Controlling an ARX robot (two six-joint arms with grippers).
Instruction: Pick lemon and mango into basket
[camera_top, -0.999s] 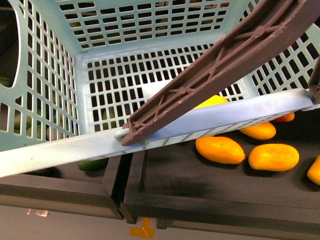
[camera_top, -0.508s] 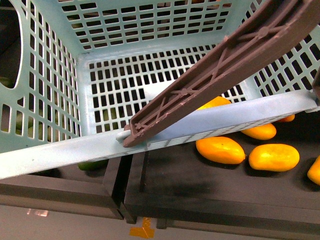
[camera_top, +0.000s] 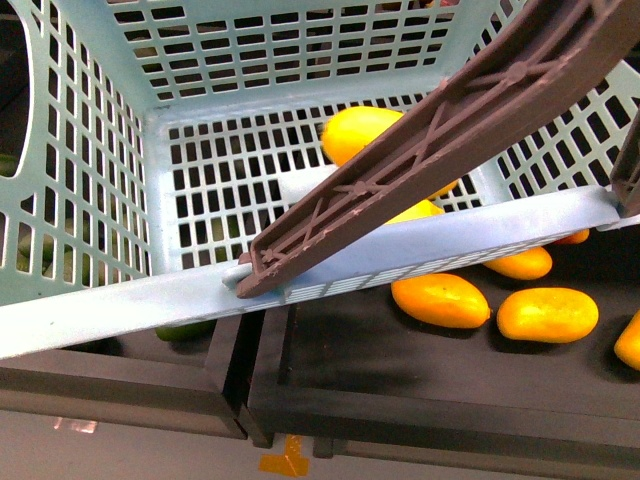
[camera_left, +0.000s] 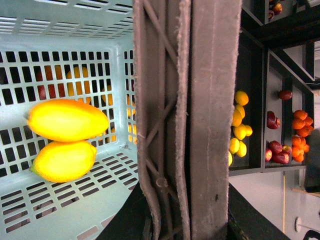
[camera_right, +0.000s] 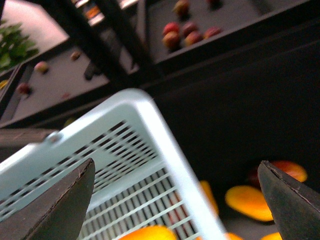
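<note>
The teal basket (camera_top: 120, 300) fills the front view, its brown handle (camera_top: 430, 130) slanting across it. Inside lie the orange-yellow mango (camera_top: 362, 130) and, half hidden behind the handle, the bright yellow lemon (camera_top: 415, 212). In the left wrist view the mango (camera_left: 67, 120) and the lemon (camera_left: 62, 161) touch side by side on the slotted floor. My left gripper (camera_left: 185, 220) is shut on the basket's handle (camera_left: 200, 100). My right gripper (camera_right: 175, 205) is open and holds nothing, hanging above the basket's rim (camera_right: 150, 125), with the mango (camera_right: 145, 233) below it. Neither gripper shows in the front view.
Loose mangoes (camera_top: 440, 300) (camera_top: 547, 314) lie on a black tray (camera_top: 400, 380) under the basket's near rim. Green fruits (camera_top: 185, 328) show at the left. Shelf bins beyond hold yellow fruits (camera_left: 239, 130), red fruits (camera_left: 277, 150) and oranges (camera_left: 300, 120).
The mango has appeared inside the basket, beyond the lemon that lay there before. The basket has shifted slightly left in the front view.
</note>
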